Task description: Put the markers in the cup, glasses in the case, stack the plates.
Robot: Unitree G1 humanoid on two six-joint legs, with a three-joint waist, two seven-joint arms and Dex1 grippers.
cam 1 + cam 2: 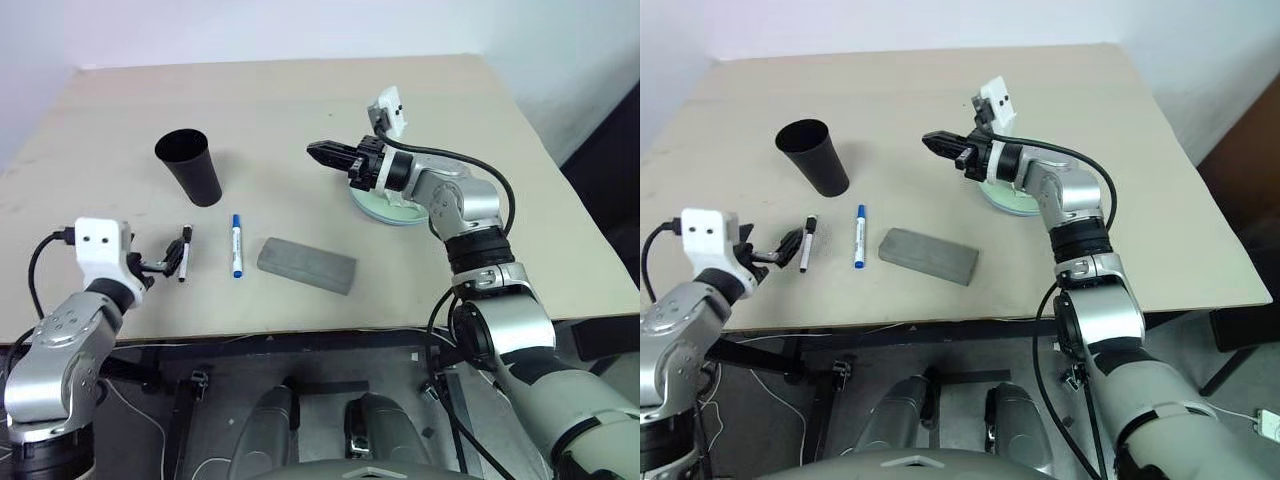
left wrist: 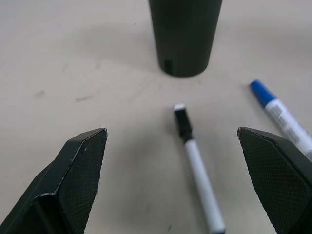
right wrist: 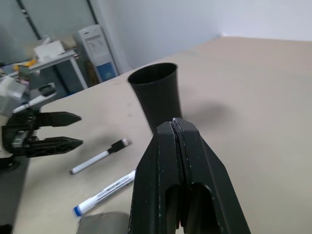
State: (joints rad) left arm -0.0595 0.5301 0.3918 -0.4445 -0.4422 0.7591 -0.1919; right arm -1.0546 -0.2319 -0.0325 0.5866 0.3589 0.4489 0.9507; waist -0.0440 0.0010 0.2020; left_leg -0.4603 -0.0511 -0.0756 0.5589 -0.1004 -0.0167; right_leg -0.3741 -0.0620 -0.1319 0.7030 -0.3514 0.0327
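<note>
Left gripper (image 2: 173, 180) jaws spread wide, empty, low over the table (image 1: 300, 100). Black-ended marker (image 2: 197, 165) lies flat between its fingers, just ahead. It looks light, stiff, smooth and round, so likely to roll or slip; best pinched mid-barrel across its width. Blue-capped marker (image 2: 282, 117) lies just beyond one finger. Black cup (image 2: 184, 34) stands upright further ahead; light, could tip. Grey case (image 1: 306, 265) shut, off to the side. Right gripper (image 1: 328, 153) closed, empty, raised beside the stacked plates (image 1: 385, 208).
</note>
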